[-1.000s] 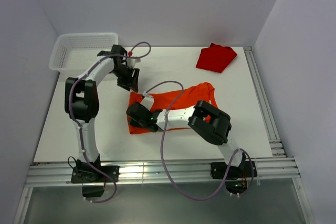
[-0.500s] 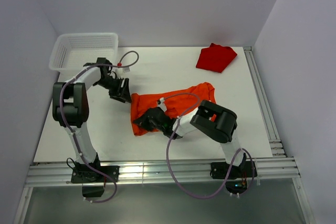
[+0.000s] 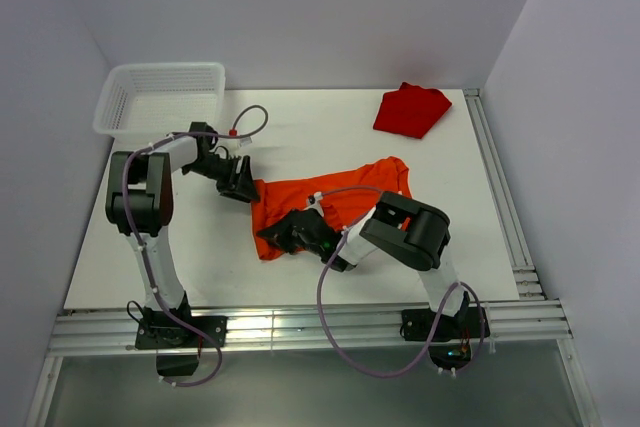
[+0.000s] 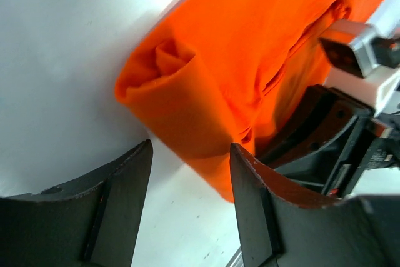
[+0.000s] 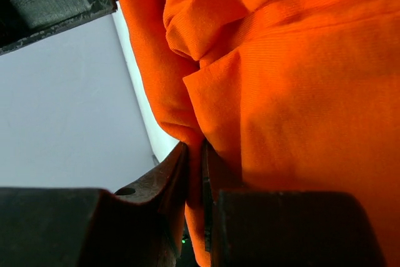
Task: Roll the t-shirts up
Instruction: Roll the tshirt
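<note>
Right wrist view: right gripper point(image 5: 195, 154) nearly closed, pinching a fold of the bright orange cloth t-shirt point(image 5: 300, 92). Left gripper point(image 4: 190, 149) has its jaws apart at the shirt's folded corner.

A white plastic basket point(image 3: 112, 105) stands at the far left corner of the white tabletop point(image 3: 330, 132), open side up (its walls are a fine lattice). Pale grey walls point(image 3: 300, 7) close the tabletop in on three sides. Aluminium rails point(image 3: 320, 327) run along its near edge, and another rail point(image 3: 497, 187) lines its right edge.
</note>
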You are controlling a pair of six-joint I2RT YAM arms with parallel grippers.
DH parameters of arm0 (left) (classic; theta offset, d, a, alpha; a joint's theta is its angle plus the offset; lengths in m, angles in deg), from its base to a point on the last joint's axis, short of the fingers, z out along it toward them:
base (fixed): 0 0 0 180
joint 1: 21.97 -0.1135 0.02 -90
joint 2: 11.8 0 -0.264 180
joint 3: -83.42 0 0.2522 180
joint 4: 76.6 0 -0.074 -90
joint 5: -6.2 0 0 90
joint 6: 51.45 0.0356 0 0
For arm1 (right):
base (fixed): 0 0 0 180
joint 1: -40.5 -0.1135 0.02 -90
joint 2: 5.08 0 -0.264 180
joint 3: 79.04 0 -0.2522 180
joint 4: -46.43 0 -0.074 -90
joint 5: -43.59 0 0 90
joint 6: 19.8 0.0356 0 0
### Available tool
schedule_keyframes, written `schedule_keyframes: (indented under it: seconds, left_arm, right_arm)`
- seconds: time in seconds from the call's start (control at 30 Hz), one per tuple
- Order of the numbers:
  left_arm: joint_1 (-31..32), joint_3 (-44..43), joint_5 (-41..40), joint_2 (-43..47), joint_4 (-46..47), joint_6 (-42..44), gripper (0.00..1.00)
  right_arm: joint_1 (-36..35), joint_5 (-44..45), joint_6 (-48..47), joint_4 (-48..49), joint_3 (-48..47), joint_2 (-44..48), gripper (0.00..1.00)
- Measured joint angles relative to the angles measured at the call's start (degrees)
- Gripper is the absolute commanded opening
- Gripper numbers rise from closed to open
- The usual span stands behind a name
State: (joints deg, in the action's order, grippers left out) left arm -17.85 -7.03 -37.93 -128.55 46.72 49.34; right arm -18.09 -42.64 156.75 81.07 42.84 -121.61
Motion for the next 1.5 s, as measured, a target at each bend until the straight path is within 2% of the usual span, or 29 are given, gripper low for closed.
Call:
schedule_keyframes:
  seconds: [0.13,0.23,0.27,0.3,0.37,0.4,0.5,0.83,0.93,0.97,1.0,1.2,1.33,1.4,1.43,1.5]
  left_arm:
    - [0.0,0.0,3.1,-1.3,1.7,-1.5,0.57]
    - [0.1,-0.1,4.9,-2.4,2.7,-2.9,0.47]
    - [0.1,-0.2,5.0,-2.8,3.0,-3.3,0.37]
    - [0.2,-0.2,5.1,-3.1,3.3,-4.0,0.31]
    - [0.4,-0.3,4.5,-3.8,3.9,-4.9,0.21]
    - [0.5,-0.3,4.1,-3.9,4.1,-5.4,0.18]
    - [0.8,-0.5,2.9,-3.9,4.2,-6.9,0.12]
    - [1.7,-4.3,-4.5,-3.9,2.6,-9.8,0.07]
    - [1.9,-4.9,-5.9,-3.8,1.9,-10.1,0.07]
    - [2.0,-5.0,-6.3,-3.8,1.7,-10.2,0.07]
    - [2.1,-5.2,-6.7,-3.8,1.5,-10.2,0.07]
    - [3.0,-6.9,-10.2,-3.8,-0.7,-10.5,0.08]
    - [3.5,-8.0,-12.9,-3.8,-1.9,-10.6,0.08]
    - [3.8,-8.5,-14.0,-3.8,-2.5,-10.7,0.08]
    - [4.1,-8.7,-14.8,-3.8,-2.7,-10.9,0.07]
    - [4.5,-9.3,-16.1,-3.8,-3.1,-11.0,0.07]
  right_arm:
    - [0.2,-0.4,0.8,1.2,0.2,-0.2,0.06]
    - [0.3,-0.4,0.9,1.3,0.2,-0.2,0.1]
    - [0.3,-0.3,0.9,1.2,0.2,-0.2,0.13]
    - [0.3,-0.3,0.8,0.9,0.2,-0.2,0.21]
    - [0.4,0.0,0.4,-0.6,-0.4,-0.2,0.29]
    - [0.3,0.2,-0.1,-1.9,-1.0,-0.1,0.36]
    - [0.0,1.9,-2.6,-10.5,-4.7,2.2,0.44]
    - [-3.8,10.4,-9.0,-36.4,-15.1,6.0,0.45]
    - [-5.0,11.6,-9.4,-40.5,-15.6,6.0,0.41]
    - [-5.4,12.0,-9.4,-41.2,-15.8,6.0,0.35]
    - [-5.7,12.3,-9.6,-42.1,-16.1,6.0,0.33]
    - [-6.4,12.7,-9.5,-42.6,-16.5,6.1,0.2]
    - [-6.3,11.1,-8.7,-37.9,-15.0,6.1,0.13]
    - [-5.8,9.6,-7.8,-33.6,-12.7,6.1,0.15]
    - [-5.4,8.9,-7.3,-32.1,-11.7,6.1,0.2]
    - [-4.7,7.8,-6.6,-30.7,-10.7,6.1,0.23]
